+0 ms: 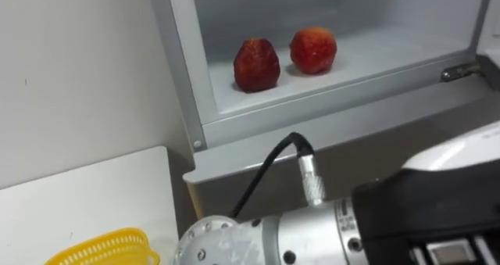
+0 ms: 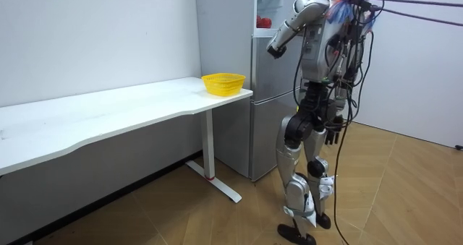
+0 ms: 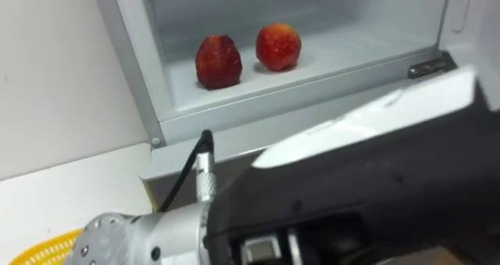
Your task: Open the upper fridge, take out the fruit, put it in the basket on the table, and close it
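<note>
Room view: raised hand (image 2: 273, 50) near red fruits (image 2: 261, 19) in upper fridge (image 1: 258, 7), fingers indiscernible.

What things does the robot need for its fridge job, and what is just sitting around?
For the job: left red fruit, right red fruit, and the open upper fridge that they sit in.

Just sitting around: yellow basket and the white table it stands on, beside the fridge.
</note>
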Motion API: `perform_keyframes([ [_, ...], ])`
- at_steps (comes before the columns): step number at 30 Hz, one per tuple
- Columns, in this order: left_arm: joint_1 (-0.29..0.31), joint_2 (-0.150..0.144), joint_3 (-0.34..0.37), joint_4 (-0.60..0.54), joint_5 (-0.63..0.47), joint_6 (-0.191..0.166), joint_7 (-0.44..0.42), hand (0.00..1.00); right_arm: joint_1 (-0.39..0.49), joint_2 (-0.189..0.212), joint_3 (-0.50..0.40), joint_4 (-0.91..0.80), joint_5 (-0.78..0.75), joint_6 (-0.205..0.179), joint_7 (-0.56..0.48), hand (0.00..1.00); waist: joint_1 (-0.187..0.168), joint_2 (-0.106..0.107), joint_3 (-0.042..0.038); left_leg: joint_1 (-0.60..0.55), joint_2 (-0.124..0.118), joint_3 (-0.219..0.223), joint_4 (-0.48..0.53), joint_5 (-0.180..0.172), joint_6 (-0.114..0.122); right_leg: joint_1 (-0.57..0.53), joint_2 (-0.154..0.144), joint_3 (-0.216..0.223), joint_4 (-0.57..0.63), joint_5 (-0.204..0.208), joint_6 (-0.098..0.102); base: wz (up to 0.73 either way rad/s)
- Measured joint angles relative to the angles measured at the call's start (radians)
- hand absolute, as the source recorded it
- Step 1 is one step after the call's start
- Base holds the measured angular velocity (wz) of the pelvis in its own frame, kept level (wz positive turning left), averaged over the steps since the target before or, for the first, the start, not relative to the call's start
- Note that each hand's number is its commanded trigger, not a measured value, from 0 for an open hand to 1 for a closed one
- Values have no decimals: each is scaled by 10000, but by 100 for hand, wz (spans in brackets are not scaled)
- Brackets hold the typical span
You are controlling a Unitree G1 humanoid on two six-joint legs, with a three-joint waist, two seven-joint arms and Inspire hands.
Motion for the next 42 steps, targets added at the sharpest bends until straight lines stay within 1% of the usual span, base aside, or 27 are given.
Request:
perform_keyframes([
  [2, -159, -76, -112, 97, 65, -6, 29, 0, -3, -2, -7, 0, -27, -2, 1, 0, -63, 12, -8, -28, -2, 1, -1, 0, 0, -24, -1, -3, -5, 0, 0, 0],
  [6, -184, -285, -261, 155, 96, -6, 95, 0, -3, -2, -2, 47, 11, 3, -3, 0, -179, 72, -46, -13, 1, 0, -3, 0, 0, -15, 0, -1, -8, 0, 0, 0],
  [10, -182, -272, -273, 186, 143, -12, 160, 0, 6, -2, -8, 44, 156, 50, -25, 0, -252, 84, -43, 57, 12, 8, -52, 0, -1, 38, 10, 2, -3, 2, -3, -2],
  [14, -180, -216, -272, 264, 254, -40, 185, 0, 13, 1, -10, 48, 155, 59, -60, 0, -213, 80, -33, 111, 12, 26, -55, 0, -1, 83, 9, 1, 17, 9, -7, 0],
  [15, -174, -173, -269, 298, 302, -54, 193, 0, 13, 6, -6, 55, 152, 63, -77, 0, -196, 67, 7, 191, 8, 24, -68, -1, -1, 155, 8, 2, 16, 9, -6, 0],
  [17, -152, -71, -261, 353, 328, -65, 207, 0, 17, 38, 15, 71, 167, 82, -144, 0, -134, 63, 14, 226, 8, 9, -66, -1, -1, 197, 6, -4, 27, 8, -6, 0],
  [18, -152, 49, -245, 370, 325, -64, 215, 0, 18, 49, -22, 75, 171, 81, -172, 0, -91, 68, 26, 224, 10, 9, -67, -1, -2, 183, 8, 3, 36, 7, -6, 0],
  [19, -94, 252, -199, 386, 349, -60, 232, 0, 16, 53, -114, 70, 164, 80, -179, 0, 25, 64, 49, 232, 11, 6, -84, 3, -6, 181, 15, 25, 29, 7, -6, -4],
  [20, 19, 343, -158, 355, 405, -60, 276, 0, 19, 55, -156, 70, 140, 87, -182, 0, 77, 57, 54, 237, 12, 6, -103, 11, -16, 181, 15, 23, 23, 7, -6, 0],
  [22, 761, 671, 92, 343, 904, -89, 434, 0, 12, 91, -316, 64, 107, 70, -225, 0, 254, -15, 104, 295, 23, 5, -144, 21, -22, 180, 32, 4, 16, 6, -9, 0],
  [23, 937, 759, 168, 343, 1128, -79, 470, 0, 13, 95, -315, 56, 108, 62, -243, 0, 351, -37, 120, 302, 24, -3, -145, 31, -21, 182, 32, -30, 33, 8, -12, 4],
  [25, 1499, 1124, 610, 309, 1844, -20, 639, 0, 13, 136, -318, 61, 168, 55, -319, 0, 680, -141, 183, 224, 13, -57, -137, 73, -14, 146, 2, -188, 39, 13, -18, 11],
  [26, 1593, 1190, 736, 281, 1878, -15, 706, 0, 12, 138, -315, 55, 176, 44, -326, 0, 770, -169, 202, 204, 5, -57, -138, 94, -5, 129, -12, -221, 42, 13, -18, 16],
  [27, 1802, 1275, 995, 196, 1897, -16, 852, 0, 14, 144, -313, 63, 175, 51, -341, 0, 980, -216, 219, 144, 2, -57, -137, 104, -3, 95, -20, -276, 32, 13, -18, 12],
  [29, 2158, 1390, 1416, -42, 2336, -32, 1058, 0, 7, 167, -321, 56, 145, 47, -402, 0, 1345, -276, 181, 46, 4, -81, -114, 105, -4, 26, -20, -313, 38, 17, -23, 7],
  [31, 2668, 1594, 2249, -449, 2966, -35, 1332, 0, 42, 271, -611, 60, 135, -51, -456, 0, 1648, -381, 140, 2, 6, -150, -120, 112, -14, 22, -28, -455, 88, 23, -31, 11],
  [32, 2793, 1644, 2457, -528, 3013, -43, 1482, 0, 68, 298, -695, 64, 114, -67, -457, 0, 1687, -403, 113, -9, 6, -167, -123, 115, -19, 23, -31, -505, 84, 23, -31, 15],
  [33, 2999, 1780, 2909, -715, 3254, -64, 1754, 0, 101, 326, -790, 66, 39, -144, -457, 0, 1878, -426, 51, -34, 5, -254, -124, 115, -20, 19, -25, -555, 80, 23, -31, 9],
  [34, 3135, 1887, 3357, -824, 3408, -135, 2004, 0, 108, 331, -944, 153, -74, -192, -455, 0, 2018, -459, 31, -38, -2, -310, -124, 115, -20, 43, -10, -591, 75, 24, -31, 11],
  [35, 3162, 1933, 3606, -833, 3462, -199, 2123, 0, 116, 336, -1051, 168, -112, -236, -456, 0, 2050, -470, 27, -31, -9, -372, -125, 115, -20, 70, 0, -616, 75, 24, -31, 14],
  [36, 3169, 1992, 4044, -836, 3567, -288, 2429, 0, 202, 345, -1138, 162, -123, -276, -519, 0, 2154, -467, 10, 27, -11, -406, -143, 116, -21, 180, 5, -634, 60, 25, -30, 9],
  [37, 3252, 1982, 4513, -837, 3616, -465, 2805, 0, 251, 353, -1233, 158, -123, -359, -631, 0, 2328, -525, 21, 119, -17, -406, -160, 116, -21, 239, 11, -649, 5, 25, -30, 0],
  [38, 3334, 1976, 4737, -841, 3639, -595, 2978, 0, 332, 353, -1320, 150, -116, -375, -671, 0, 2399, -517, 15, 168, -22, -409, -162, 116, -21, 304, 27, -645, -12, 25, -30, -9],
  [39, 3552, 1969, 5169, -840, 3768, -824, 3403, 0, 432, 365, -1483, 143, -119, -441, -778, 0, 2499, -526, 21, 285, -35, -480, -186, 115, -21, 447, 32, -655, -19, 25, -30, 0],
  [40, 3797, 1968, 5587, -844, 3820, -985, 3751, 0, 497, 377, -1561, 139, -125, -482, -845, 0, 2566, -520, 17, 395, -40, -591, -224, 115, -21, 558, 8, -709, -10, 25, -30, 6],
  [41, 3933, 1968, 5794, -847, 3804, -1058, 3913, 0, 545, 380, -1563, 139, -123, -505, -861, 0, 2568, -517, 11, 426, -40, -596, -232, 115, -22, 588, -5, -757, -16, 25, -30, 15],
  [42, 4165, 1960, 6176, -852, 3817, -1197, 4295, 0, 664, 395, -1572, 107, -127, -584, -921, 0, 2574, -529, 8, 479, -43, -661, -236, 115, -22, 613, -18, -832, -15, 25, -29, 10],
])
